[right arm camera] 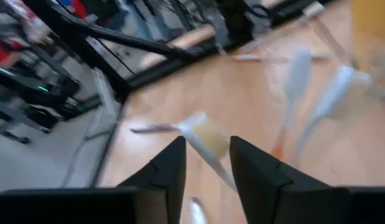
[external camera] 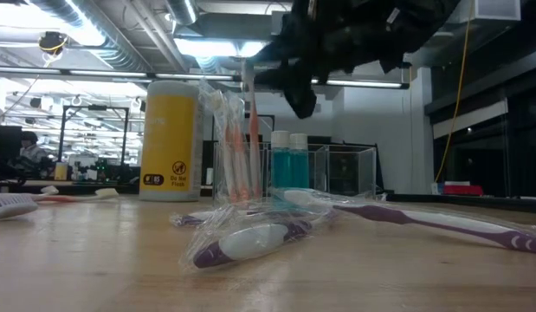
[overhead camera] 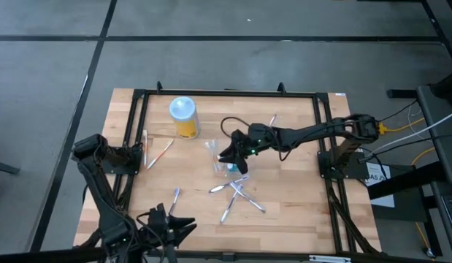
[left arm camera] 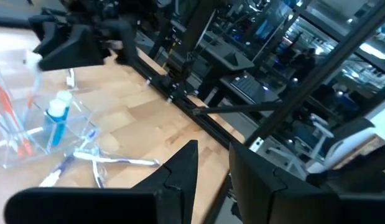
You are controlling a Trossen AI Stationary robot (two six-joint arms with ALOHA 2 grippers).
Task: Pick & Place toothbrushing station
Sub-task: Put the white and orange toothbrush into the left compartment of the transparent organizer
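Grey concrete floor [overhead camera: 211, 62] crossed by dark lines surrounds the light wooden plank desk [overhead camera: 291, 201]. Overhead, bright strip ceiling lights [external camera: 211, 45] glow among silver ducts [external camera: 103, 39]; a yellow cable [external camera: 466, 52] hangs down.

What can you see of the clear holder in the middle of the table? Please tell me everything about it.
The clear holder looks like thin transparent plastic with several square compartments. It stands upright on the wooden table, near the middle. One compartment holds orange toothbrushes standing upright, another holds two small blue bottles with white caps, and one end compartment looks empty. Wrapped purple toothbrushes lie in front of it. The right gripper hangs just above it.
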